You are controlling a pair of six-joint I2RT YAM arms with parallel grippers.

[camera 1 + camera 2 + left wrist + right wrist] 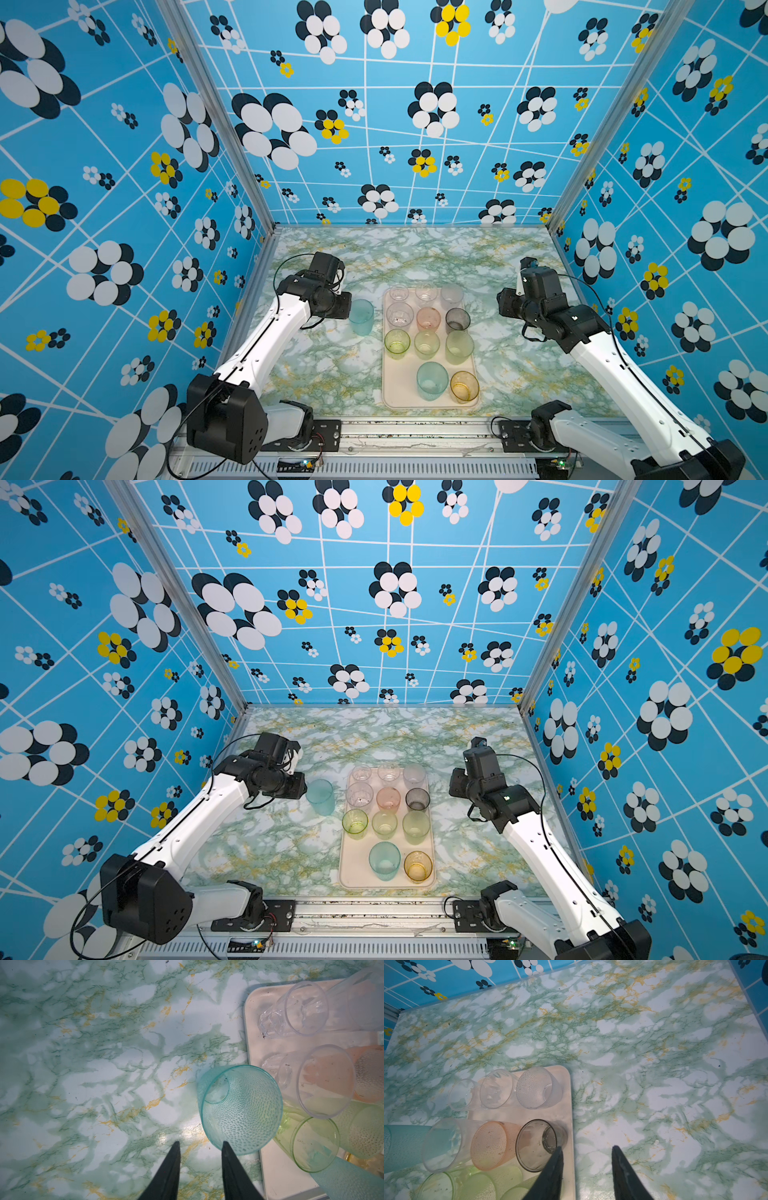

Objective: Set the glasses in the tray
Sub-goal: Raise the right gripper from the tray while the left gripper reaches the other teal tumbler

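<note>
Judging by how things lie, you are on the last glass. Eleven glasses stand upright in the tray (399, 386), and one teal glass (361, 316) is left out on the counter (324, 374), upright, just beside the tray's left edge near its far end.

Your left end effector (200, 1144) sits right at that glass. Its jaws are parted a little with only counter between them, and in the left wrist view one tip overlaps the rim. I cannot tell whether it touches. Nothing is held.

Your right end effector (586, 1148) hovers over the bare counter to the right of the tray, jaws also parted and empty, well clear of the work.

The next move likely calls for getting the left jaws either side of the teal glass's wall or body, closing gently because it is light and tips easily, then lifting it above the neighbouring rims. The bare near-left corner of the tray, beside the other teal glass (432, 380), looks like the roomiest place to set it down.
</note>
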